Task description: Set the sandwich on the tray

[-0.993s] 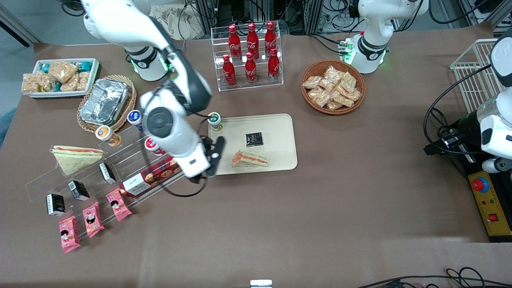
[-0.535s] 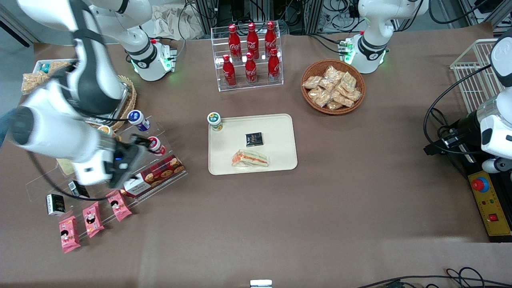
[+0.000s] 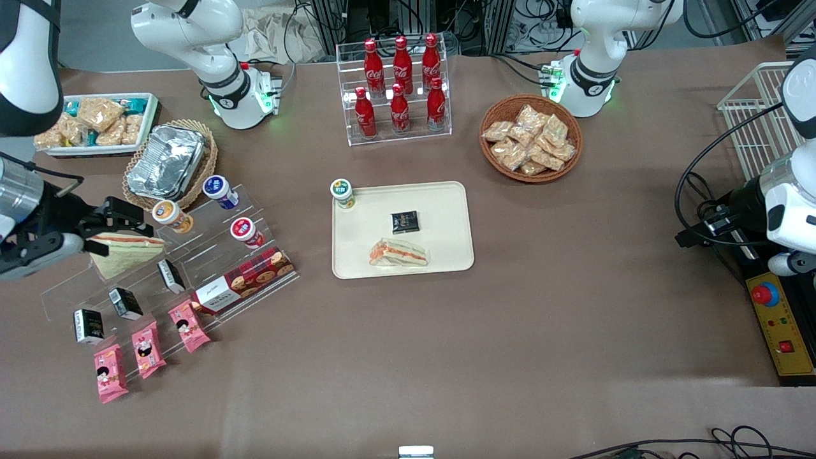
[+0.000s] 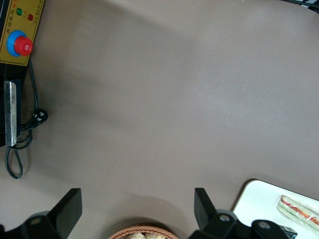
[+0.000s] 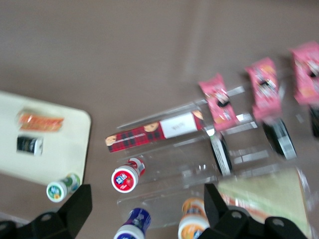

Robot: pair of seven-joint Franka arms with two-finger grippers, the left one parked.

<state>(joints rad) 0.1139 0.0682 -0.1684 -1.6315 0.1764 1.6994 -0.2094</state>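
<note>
1. Brown cloth [image 3: 510, 331] covers the whole table.
2. At the working arm's end of the table, the gripper [image 3: 124, 215] hangs above the clear rack [image 3: 191, 255]. The arm holding it runs off the edge of the front view, so most of it is hidden.
3. The gripper's dark body covers one corner of the green-bread wedge [image 3: 121, 252] on the rack. I cannot tell whether they touch.
4. The right wrist view shows what the front view does not. The gripper [image 5: 147, 194] has its two fingers [image 5: 75, 209] spread wide apart, with nothing held between them.
5. That view also shows the wedge [image 5: 269, 199] and the red cookie box [image 5: 149, 132], but the words on the box cannot be read.
6. The tray [image 3: 440, 210] sits in the middle of the table. The sandwich [image 3: 398, 254] lies flat on it, on the part nearer the front camera, with its orange filling showing.
7. A small black packet [image 3: 405, 221] lies on the tray too, apart from the sandwich.
8. A green-lid cup [image 3: 342, 191] stands at one tray corner. I cannot tell whether it is on the rim or just beside it.
9. The left wrist view cuts off the tray [image 4: 254, 199], and the sandwich [image 4: 299, 211] runs to its edge.
</note>
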